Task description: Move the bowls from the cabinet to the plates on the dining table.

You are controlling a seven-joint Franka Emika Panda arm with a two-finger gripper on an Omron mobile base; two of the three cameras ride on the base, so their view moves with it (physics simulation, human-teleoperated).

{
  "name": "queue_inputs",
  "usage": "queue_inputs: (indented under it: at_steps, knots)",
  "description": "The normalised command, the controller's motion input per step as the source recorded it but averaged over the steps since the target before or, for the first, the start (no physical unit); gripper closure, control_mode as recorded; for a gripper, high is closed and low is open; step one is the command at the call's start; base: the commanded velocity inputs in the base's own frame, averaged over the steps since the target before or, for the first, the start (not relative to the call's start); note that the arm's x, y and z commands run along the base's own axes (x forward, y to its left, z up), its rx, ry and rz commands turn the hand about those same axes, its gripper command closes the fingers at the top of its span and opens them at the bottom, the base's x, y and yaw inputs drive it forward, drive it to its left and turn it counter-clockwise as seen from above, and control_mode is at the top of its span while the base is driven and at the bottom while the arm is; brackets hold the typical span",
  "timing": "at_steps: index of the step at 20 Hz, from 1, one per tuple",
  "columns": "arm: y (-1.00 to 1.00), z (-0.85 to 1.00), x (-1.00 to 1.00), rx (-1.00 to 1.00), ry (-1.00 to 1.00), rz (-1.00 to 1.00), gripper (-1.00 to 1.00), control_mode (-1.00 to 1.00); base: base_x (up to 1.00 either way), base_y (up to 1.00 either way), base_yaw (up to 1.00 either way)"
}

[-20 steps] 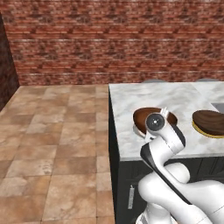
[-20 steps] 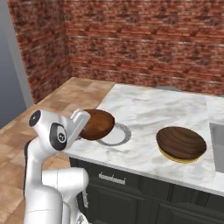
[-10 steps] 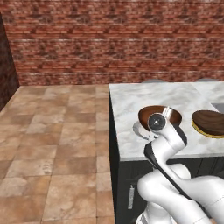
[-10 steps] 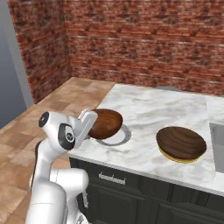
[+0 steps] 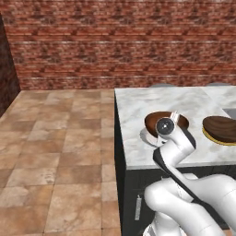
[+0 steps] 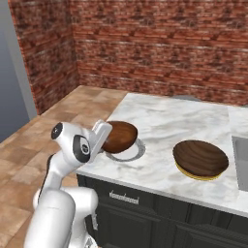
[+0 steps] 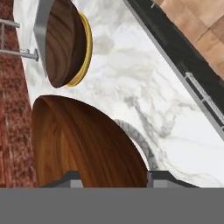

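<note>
Here we have the pincer (image 6: 102,131) clamped on the bowl (image 6: 119,136), tilted just above the pale plate (image 6: 137,151) on the worktop (image 6: 169,121); we should level it, centre it, then let go.

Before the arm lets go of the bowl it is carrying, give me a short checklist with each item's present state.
1. Held bowl is gripped: ok, the gripper has a fingertip on either side of its wall.
2. Held bowl is over the pale plate: ok, though it covers most of the plate and its left side overhangs.
3. Held bowl is level: not ok, it is tilted.
4. Held bowl rests on the plate: not ok, it is still held just above it.
5. Other bowl sits on the yellow-rimmed plate: ok.
6. Marble top between the two plates is free: ok.
</note>
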Motion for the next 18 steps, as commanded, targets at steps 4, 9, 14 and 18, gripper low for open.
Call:
queue_inputs:
  at_steps: [4,9,14,18]
  knots:
    - [0.00,-0.57,0.00,-0.07,0.00,0.09,1.00,-1.00,0.00,0.00,0.00]
    - [-0.04,-0.50,0.00,-0.09,0.00,0.10,1.00,-1.00,0.00,0.00,0.00]
    - [-0.07,-0.51,0.00,-0.10,0.00,0.09,1.00,-1.00,0.00,0.00,0.00]
    - [-0.08,-0.61,0.00,-0.10,0.00,0.10,1.00,-1.00,0.00,0.00,0.00]
